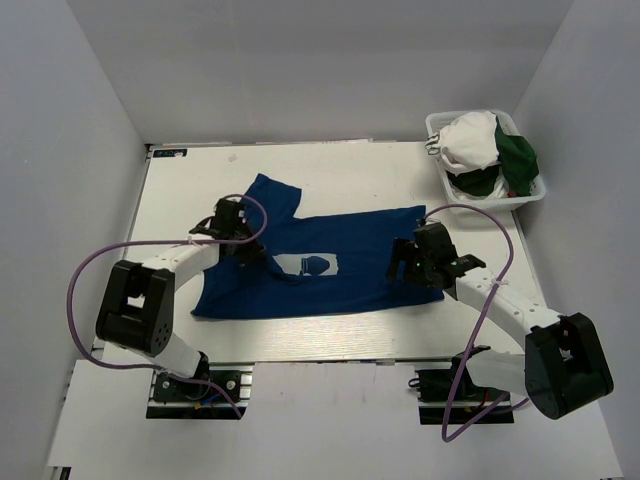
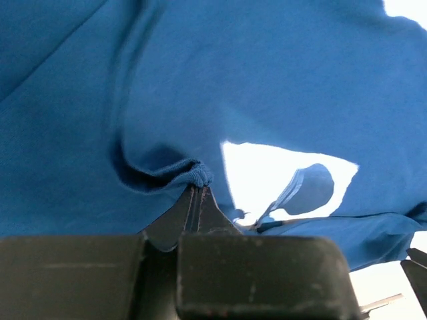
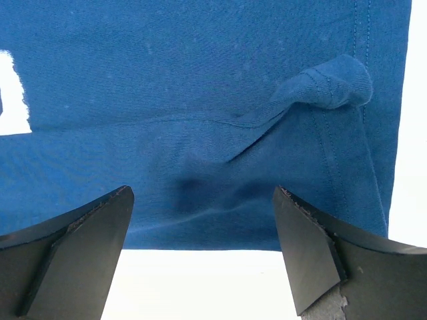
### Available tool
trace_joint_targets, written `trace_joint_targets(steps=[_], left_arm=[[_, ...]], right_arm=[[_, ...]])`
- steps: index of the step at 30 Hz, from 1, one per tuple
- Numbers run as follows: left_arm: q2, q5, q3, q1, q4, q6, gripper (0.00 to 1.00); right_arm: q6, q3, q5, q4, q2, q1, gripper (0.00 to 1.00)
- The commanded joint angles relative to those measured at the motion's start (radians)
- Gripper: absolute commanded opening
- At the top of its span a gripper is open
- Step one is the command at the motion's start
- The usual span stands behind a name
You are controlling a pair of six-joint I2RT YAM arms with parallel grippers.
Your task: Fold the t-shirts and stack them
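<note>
The royal blue t-shirt (image 1: pixel 345 280) lay spread across the middle of the table (image 1: pixel 340 165), its white print facing up. The left claw (image 2: pixel 198 195) was clenched on a small pinched ridge of its blue cloth near the print, while the right claw (image 3: pixel 201 193) stood released, fingers wide apart over the shirt's edge. A white tee (image 1: pixel 470 140) and a dark green tee (image 1: pixel 518 160) sat heaped in the basket (image 1: pixel 440 172) at the table's far right corner.
</note>
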Motion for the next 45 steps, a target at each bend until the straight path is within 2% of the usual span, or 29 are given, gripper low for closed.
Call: trace_joint_targets(steps=[1,8,9,10,11,12,13,14,18,23,24,26,28,30,31,32,34,37,40,45], left_arm=[[0.037,-0.003,0.108,-0.026,0.051,0.048,0.0],[0.259,-0.052,0.346,-0.097,-0.065,0.113,0.0],[0.279,-0.078,0.392,-0.107,-0.079,0.113,0.05],[0.298,-0.089,0.415,-0.107,-0.107,0.123,0.14],[0.321,-0.105,0.436,-0.107,-0.124,0.123,0.37],[0.321,-0.129,0.475,-0.118,-0.136,0.123,0.51],[0.33,-0.14,0.49,-0.118,-0.159,0.123,0.8],[0.33,-0.163,0.519,-0.118,-0.168,0.134,1.0],[0.286,-0.175,0.552,-0.127,-0.168,0.163,1.0],[0.241,-0.175,0.552,-0.114,-0.092,0.235,1.0],[0.241,-0.162,0.565,-0.103,-0.079,0.254,1.0],[0.278,-0.236,0.657,-0.091,-0.11,0.28,1.0],[0.373,-0.351,0.816,-0.08,-0.17,0.289,1.0],[0.454,-0.375,0.933,-0.068,-0.26,0.301,1.0],[0.536,-0.375,1.045,-0.068,-0.286,0.301,1.0],[0.575,-0.375,1.096,-0.042,-0.323,0.31,1.0],[0.646,-0.36,1.232,-0.022,-0.346,0.323,1.0],[0.779,-0.341,1.395,0.026,-0.383,0.341,1.0],[0.88,-0.294,1.497,0.049,-0.394,0.352,1.0],[0.947,-0.246,1.497,0.07,-0.32,0.364,1.0]], right_arm=[[-0.013,0.033,0.018,-0.001,-0.005,-0.002,0.9],[-0.01,0.039,0.059,-0.013,-0.004,-0.004,0.9],[-0.014,0.041,0.065,-0.014,-0.004,0.002,0.9],[-0.017,0.044,0.067,-0.019,-0.004,-0.001,0.9],[-0.017,0.047,0.072,-0.024,-0.004,-0.002,0.9],[-0.016,0.048,0.072,-0.027,-0.007,-0.001,0.9],[-0.017,0.056,0.073,-0.034,-0.005,-0.004,0.9],[-0.017,0.056,0.081,-0.039,-0.005,-0.002,0.9],[-0.014,0.073,0.089,-0.045,-0.008,-0.002,0.9],[-0.011,0.139,0.096,-0.05,0.025,0.001,0.9],[-0.009,0.153,0.102,-0.051,0.034,0.006,0.9],[-0.008,0.221,0.127,-0.054,0.074,0.004,0.9],[0.01,0.266,0.162,-0.067,0.125,-0.001,0.9],[0.055,0.361,0.22,-0.108,0.212,-0.005,0.9],[0.066,0.413,0.255,-0.14,0.238,-0.005,0.9],[0.072,0.464,0.277,-0.155,0.314,-0.014,0.9],[0.083,0.523,0.291,-0.172,0.359,-0.036,0.9],[0.089,0.63,0.254,-0.194,0.481,-0.076,0.9],[0.081,0.728,0.23,-0.212,0.58,-0.103,0.9],[0.049,0.884,0.276,-0.258,0.75,-0.143,0.9]])
